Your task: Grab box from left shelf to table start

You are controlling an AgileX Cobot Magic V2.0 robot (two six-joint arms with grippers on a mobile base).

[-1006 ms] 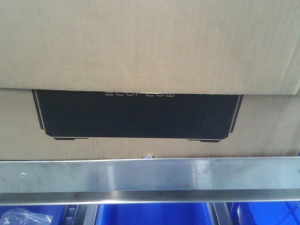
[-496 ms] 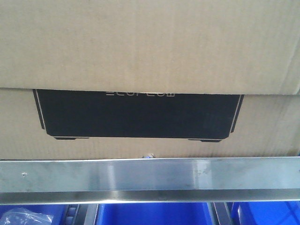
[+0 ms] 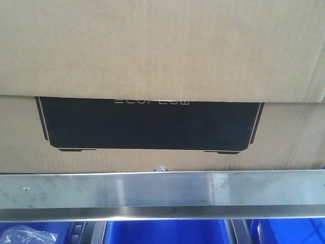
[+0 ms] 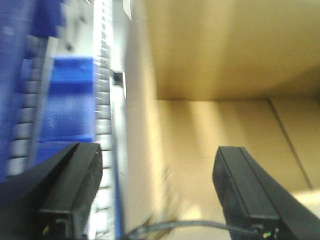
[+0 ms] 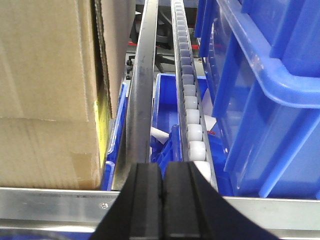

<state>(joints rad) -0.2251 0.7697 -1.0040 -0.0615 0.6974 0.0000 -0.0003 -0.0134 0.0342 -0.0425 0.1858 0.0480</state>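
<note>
— Nothing has moved since a second ago: the box [image 3: 162, 51] and rail [image 3: 162, 190] sit as they were.
— And your grippers?
— My left gripper [image 4: 157, 195] is spread wide and empty, with the box's tan side beyond its fingers [image 4: 82, 190]. My right gripper [image 5: 162, 190] is pinched closed on nothing. It hangs over the shelf [image 5: 141, 90], with the box to its left and a roller track [image 5: 190, 110] and blue bins [image 5: 260, 100] to its right.
— Where's the box?
— On the shelf behind the rail, black panel [image 3: 147, 124] facing me.
</note>
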